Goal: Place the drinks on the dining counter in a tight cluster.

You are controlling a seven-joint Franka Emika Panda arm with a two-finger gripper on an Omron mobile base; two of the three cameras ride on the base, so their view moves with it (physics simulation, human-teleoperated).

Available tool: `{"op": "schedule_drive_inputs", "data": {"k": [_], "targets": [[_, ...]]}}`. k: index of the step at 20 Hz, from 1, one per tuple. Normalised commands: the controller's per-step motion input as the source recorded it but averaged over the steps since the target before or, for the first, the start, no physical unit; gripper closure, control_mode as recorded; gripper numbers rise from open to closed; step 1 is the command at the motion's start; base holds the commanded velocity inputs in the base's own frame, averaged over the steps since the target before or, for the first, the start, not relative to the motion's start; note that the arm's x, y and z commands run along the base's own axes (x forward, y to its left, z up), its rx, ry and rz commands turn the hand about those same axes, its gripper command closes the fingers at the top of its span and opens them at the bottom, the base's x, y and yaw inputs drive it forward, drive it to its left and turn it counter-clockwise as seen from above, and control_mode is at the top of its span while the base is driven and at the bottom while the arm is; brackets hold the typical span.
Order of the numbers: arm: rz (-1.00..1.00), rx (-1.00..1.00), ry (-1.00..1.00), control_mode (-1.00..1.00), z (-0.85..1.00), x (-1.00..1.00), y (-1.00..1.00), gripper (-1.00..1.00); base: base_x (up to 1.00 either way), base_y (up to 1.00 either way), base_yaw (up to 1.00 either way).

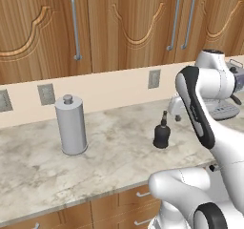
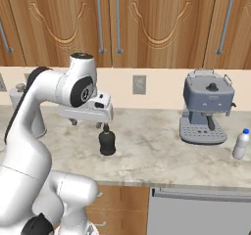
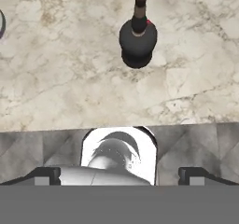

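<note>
Hand view looks down past the wide-apart, empty gripper (image 3: 119, 174) at the squat black bottle (image 3: 137, 37), upright on the marble worktop (image 3: 56, 78). Far right, beside the coffee machine (image 2: 206, 106), stands the white bottle (image 2: 240, 144).

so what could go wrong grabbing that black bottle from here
The black bottle is squat with a thin neck; open jaws closing on the neck rather than the body could tip it on the worktop.

The gripper hangs right over the bottle, so a straight descent may hit the cork.

The white bottle stands close to the worktop's front edge, beside the coffee machine; a wide arm swing might knock it off.
</note>
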Motion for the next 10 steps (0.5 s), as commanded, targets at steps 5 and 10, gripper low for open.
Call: {"op": "schedule_drive_inputs", "data": {"k": [5,10], "targets": [[0.3,0.09,-0.2,-1.0,-0.91,0.77,-0.08,-1.0,0.0,0.0,0.0],[0.27,0.07,-0.29,-1.0,-0.23,0.6,-0.39,-1.0,0.0,0.0,0.0]]}}
